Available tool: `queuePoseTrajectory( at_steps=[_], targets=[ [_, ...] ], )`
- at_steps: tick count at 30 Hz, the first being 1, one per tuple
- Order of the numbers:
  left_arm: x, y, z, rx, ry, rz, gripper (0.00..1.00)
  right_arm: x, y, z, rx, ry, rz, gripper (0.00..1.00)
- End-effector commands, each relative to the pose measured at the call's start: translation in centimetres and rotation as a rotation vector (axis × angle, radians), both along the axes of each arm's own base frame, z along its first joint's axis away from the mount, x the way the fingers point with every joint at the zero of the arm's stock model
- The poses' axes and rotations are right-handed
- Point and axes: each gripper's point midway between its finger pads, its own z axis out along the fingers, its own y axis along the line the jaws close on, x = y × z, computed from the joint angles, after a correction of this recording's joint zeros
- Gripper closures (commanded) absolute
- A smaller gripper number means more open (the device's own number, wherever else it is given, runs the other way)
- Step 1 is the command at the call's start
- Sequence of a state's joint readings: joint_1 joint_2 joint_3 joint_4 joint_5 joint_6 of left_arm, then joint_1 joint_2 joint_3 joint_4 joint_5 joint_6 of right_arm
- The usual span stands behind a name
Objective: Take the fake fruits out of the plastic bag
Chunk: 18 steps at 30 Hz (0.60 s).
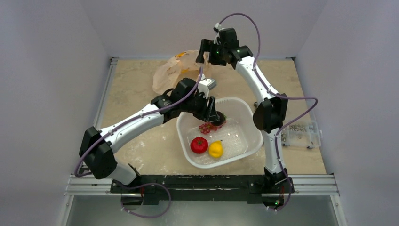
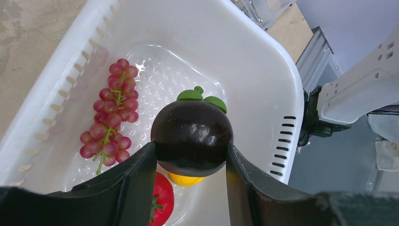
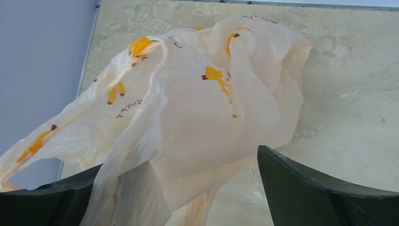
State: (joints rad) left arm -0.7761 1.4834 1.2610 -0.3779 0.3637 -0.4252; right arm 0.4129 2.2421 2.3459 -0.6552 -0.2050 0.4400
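My left gripper (image 1: 217, 117) is shut on the dark purple round fruit (image 2: 192, 134) with green leaves and holds it above the white perforated basin (image 1: 245, 117). In the basin lie the reddish grapes (image 1: 207, 127), the red tomato (image 1: 199, 145) and the yellow pear (image 1: 216, 149). The left wrist view shows the grapes (image 2: 110, 113), the tomato (image 2: 162, 200) and the pear (image 2: 186, 180) below the held fruit. The peach-beige plastic bag (image 1: 176, 70) lies crumpled at the back of the table. My right gripper (image 1: 205, 54) is open above it. In the right wrist view the bag (image 3: 188, 108) drapes over the left finger.
A clear plastic box of small parts (image 1: 301, 133) sits at the table's right edge. Metal rails run along the table's left and near edges. The right arm's white link (image 2: 357, 94) stands just beyond the basin's right wall (image 2: 263, 66).
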Motion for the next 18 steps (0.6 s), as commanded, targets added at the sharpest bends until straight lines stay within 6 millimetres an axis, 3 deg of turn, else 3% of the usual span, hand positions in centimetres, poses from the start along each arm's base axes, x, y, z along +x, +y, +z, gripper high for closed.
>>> queuePoseTrajectory(
  at_steps=[1, 10, 13, 18],
  targets=[
    [0.4, -1.5, 2.2, -0.04, -0.067, -0.044, 1.0, -2.5, -2.8, 7.8, -0.046, -0.135, -0.03, 0.04],
    [1.9, -2.2, 0.5, 0.029, -0.072, -0.018, 1.0, -7.2, -1.4, 16.9, 0.214, -0.225, 0.104, 0.01],
    [2.4, -2.6, 0.2, 0.036, -0.07, -0.013, 1.0, -7.3, -3.2, 18.5, 0.195, -0.263, 0.02, 0.01],
    [3.3, -3.3, -1.6, 0.092, -0.074, -0.007, 1.0, -7.5, -8.7, 19.7, 0.137, -0.274, -0.171, 0.01]
  ],
)
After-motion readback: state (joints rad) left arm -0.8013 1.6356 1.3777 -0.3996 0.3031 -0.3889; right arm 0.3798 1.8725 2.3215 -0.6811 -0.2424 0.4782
